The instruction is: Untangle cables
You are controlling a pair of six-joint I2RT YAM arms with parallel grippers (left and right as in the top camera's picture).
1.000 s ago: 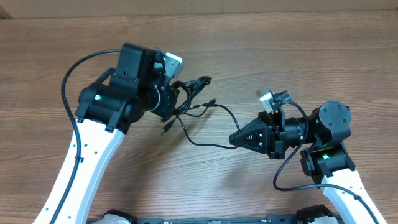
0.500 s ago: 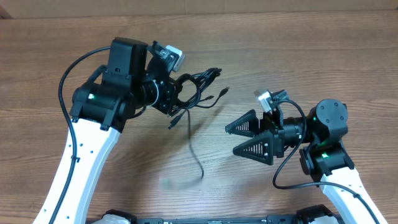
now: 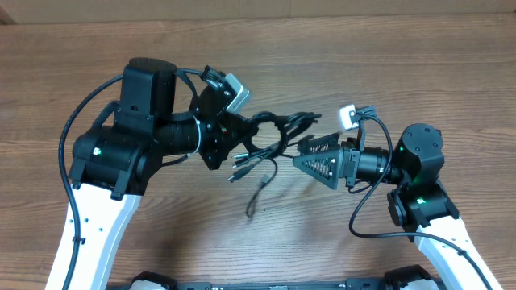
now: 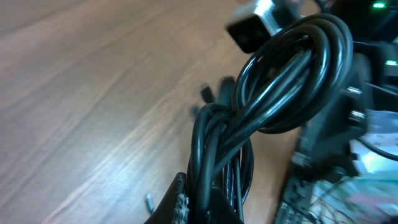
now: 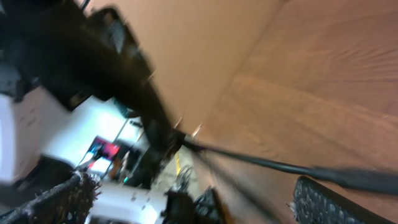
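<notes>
The cables (image 3: 278, 129) are a bunch of thin black cords held off the wooden table, looped tightly in the left wrist view (image 4: 273, 81). My left gripper (image 3: 234, 137) is shut on the bunch, with cords pinched between its fingers (image 4: 199, 208). Plug ends (image 3: 239, 172) dangle below it and one loose strand (image 3: 256, 200) trails toward the front. My right gripper (image 3: 297, 153) stands open right beside the bunch's right end. In the right wrist view, one cord (image 5: 267, 163) crosses between its wide-apart fingers (image 5: 199, 199) without being pinched.
The wooden table (image 3: 403, 64) stretches behind and to both sides. A thick black arm wire (image 3: 367, 217) loops off the right arm, and another (image 3: 76, 129) off the left arm. The two wrists are close together at mid-table.
The right gripper opened and let go of a strand, which fell back toward the left. It then turned and moved up-left to the bunch. The left gripper carried the bunch rightward.
</notes>
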